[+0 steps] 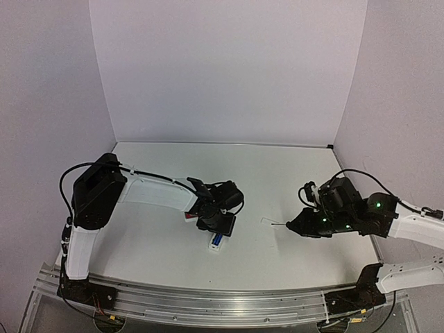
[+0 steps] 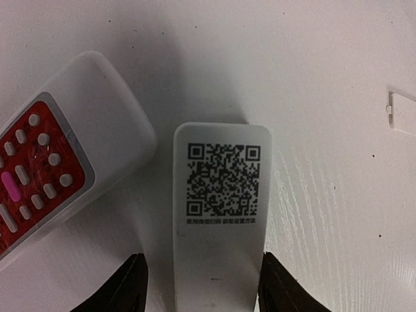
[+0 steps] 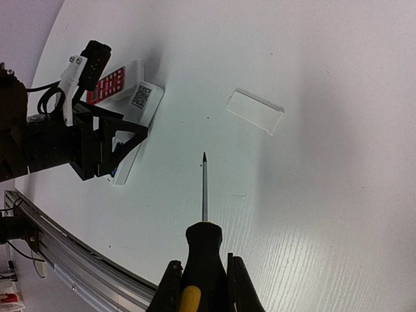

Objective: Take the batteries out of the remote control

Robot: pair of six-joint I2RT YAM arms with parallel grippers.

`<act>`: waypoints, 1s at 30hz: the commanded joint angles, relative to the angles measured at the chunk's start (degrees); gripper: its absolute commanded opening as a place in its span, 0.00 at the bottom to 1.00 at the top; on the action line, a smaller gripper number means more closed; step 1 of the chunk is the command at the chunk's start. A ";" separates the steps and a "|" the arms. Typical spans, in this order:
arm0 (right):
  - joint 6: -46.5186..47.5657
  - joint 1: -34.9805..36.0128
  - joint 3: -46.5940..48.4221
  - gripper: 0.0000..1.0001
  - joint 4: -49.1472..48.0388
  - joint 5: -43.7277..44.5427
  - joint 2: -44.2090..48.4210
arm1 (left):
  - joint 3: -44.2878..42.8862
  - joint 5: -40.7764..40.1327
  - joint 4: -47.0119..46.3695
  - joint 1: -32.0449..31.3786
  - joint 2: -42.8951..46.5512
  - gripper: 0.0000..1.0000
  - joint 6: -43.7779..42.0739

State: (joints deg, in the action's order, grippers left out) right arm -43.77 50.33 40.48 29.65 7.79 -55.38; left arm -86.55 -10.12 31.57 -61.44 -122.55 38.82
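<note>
The white remote control [image 2: 222, 214] lies back up on the table, its QR-code sticker showing. My left gripper [image 2: 201, 292] is open and straddles it; the right finger [image 2: 279, 292] is at the remote's edge and the left finger [image 2: 127, 292] stands a little apart. In the top view the left gripper [image 1: 216, 223] covers most of the remote, and a blue battery [image 1: 217, 239] shows in the open near end. My right gripper [image 3: 203, 273] is shut on the black-and-yellow screwdriver [image 3: 204, 247], well right of the remote, tip some way above the table.
The red-faced remote [image 2: 52, 175] lies close against the white remote's left side. A white battery cover [image 3: 255, 110] lies loose on the table between the two arms. A metal rail [image 1: 222, 305] runs along the near edge.
</note>
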 commanded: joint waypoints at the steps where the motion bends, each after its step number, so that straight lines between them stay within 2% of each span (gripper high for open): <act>1: -1.59 0.15 -0.52 0.00 0.14 1.31 1.49 | -1.94 1.23 -0.45 0.26 -0.85 0.44 0.19; 3: -1.91 0.12 -0.62 0.00 0.14 1.26 1.58 | -1.38 1.80 -1.64 0.27 -0.44 0.33 0.26; 8: -2.50 0.15 -0.34 0.00 0.21 0.66 1.21 | 0.53 3.20 -6.46 0.48 1.91 0.16 -0.12; 10: -2.64 0.08 -0.15 0.00 0.23 0.45 1.19 | 4.39 7.69 -12.77 1.64 4.58 0.10 -0.20; 12: -2.85 0.13 0.08 0.00 0.34 0.17 1.07 | 11.24 16.76 -22.88 3.96 8.88 0.00 0.70; 15: -3.28 0.16 0.30 0.00 0.62 0.04 1.15 | 25.28 29.79 -44.84 8.13 15.76 0.00 4.55; 17: -3.54 0.16 0.55 0.00 0.83 0.00 1.16 | 31.40 35.13 -56.34 10.41 19.35 0.00 6.90; 22: -3.51 0.14 1.54 0.00 1.34 -0.03 0.54 | 39.50 41.16 -72.89 12.11 23.23 0.00 9.72; 26: -3.56 0.12 2.42 0.00 1.50 -0.84 -0.35 | 45.22 46.44 -89.73 13.83 22.27 0.00 15.94; 30: -3.61 0.13 2.79 0.00 1.59 -1.14 -0.68 | 47.86 49.00 -102.79 15.07 19.71 0.00 22.14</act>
State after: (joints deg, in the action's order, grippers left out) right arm -46.78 50.33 40.47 31.16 7.29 -55.77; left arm -40.68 32.60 -48.31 -47.97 -101.75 52.95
